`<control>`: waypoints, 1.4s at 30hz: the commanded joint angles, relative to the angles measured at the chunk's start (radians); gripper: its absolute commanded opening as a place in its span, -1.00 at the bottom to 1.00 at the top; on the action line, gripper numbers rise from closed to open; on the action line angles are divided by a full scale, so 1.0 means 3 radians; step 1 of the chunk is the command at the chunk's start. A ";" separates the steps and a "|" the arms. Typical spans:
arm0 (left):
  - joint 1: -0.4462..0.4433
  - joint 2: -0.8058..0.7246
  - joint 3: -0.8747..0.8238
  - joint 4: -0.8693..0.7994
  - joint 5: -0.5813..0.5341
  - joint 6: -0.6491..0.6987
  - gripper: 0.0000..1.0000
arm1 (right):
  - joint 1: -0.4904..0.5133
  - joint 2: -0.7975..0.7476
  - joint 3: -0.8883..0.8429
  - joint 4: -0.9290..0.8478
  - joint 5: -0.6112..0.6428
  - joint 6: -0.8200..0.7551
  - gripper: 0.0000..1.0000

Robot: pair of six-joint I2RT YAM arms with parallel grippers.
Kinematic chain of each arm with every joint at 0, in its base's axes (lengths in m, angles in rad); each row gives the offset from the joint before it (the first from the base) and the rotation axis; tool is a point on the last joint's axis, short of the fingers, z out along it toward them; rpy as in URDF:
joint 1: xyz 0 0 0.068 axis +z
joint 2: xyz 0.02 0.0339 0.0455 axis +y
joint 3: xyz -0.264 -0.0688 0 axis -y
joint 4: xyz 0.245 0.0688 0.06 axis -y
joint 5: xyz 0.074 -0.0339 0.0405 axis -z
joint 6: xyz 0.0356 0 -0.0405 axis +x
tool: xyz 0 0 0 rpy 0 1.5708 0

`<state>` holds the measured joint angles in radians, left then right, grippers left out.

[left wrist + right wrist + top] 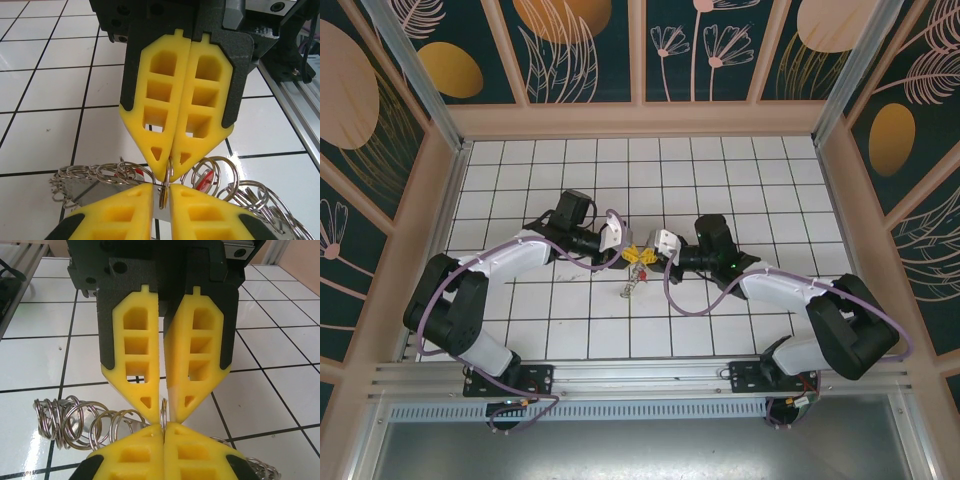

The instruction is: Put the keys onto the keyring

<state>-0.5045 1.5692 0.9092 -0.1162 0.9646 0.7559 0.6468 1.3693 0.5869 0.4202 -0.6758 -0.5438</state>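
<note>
both arms meet nose to nose mid-table over the white tiled floor (720, 180). the large silvery metal plate fringed with small split rings, the keyring (100, 175), sits right between them, and its fringe spreads low on both sides of the fingertips. can't tell if it rests on the tile or hangs.

right gripper (168, 171): yellow fingers pressed together, clamped on a thin wire loop of the keyring. can't tell if that loop is one of the small rings.

left gripper (164, 413): jaws slightly apart, with the same wire in the gap. looks loose, not a firm pinch.

small key with a red plastic head (204, 179) shows through the rings just right of the tips, tangled in the bundle. can't tell if it is threaded on.

risks:
- only one firm pinch on thin round wire, so the keyring could swivel or slide out of the right gripper if either arm moves.
- fingertips nearly touch, so a small misalignment could make the grippers collide or bend the wire.
- if the left gripper re-closes off-centre, it could grab a neighbouring split ring instead of the intended loop.
- the dense fringe hides the key's shaft, so a blind grab is likely.
</note>
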 commanded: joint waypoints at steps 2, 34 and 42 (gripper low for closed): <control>-0.0026 0.0076 0.0065 -0.0107 0.0088 0.0047 -0.65 | -0.0026 -0.0111 -0.0033 0.0413 -0.0181 0.0104 -1.00; -0.0031 -0.0301 -0.0361 0.1167 -0.0148 -0.0990 -1.00 | -0.0414 -0.1267 -0.0402 -0.0035 0.1720 0.1786 -0.36; -0.0031 -0.0341 -0.0362 0.1159 -0.0149 -0.0978 -1.00 | -0.1713 -0.1298 -0.0069 -0.2208 0.2880 0.4016 -0.54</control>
<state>-0.5102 1.4967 0.8040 0.1814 0.9005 0.4835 0.2405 0.9966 0.5735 0.0429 0.0380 0.3443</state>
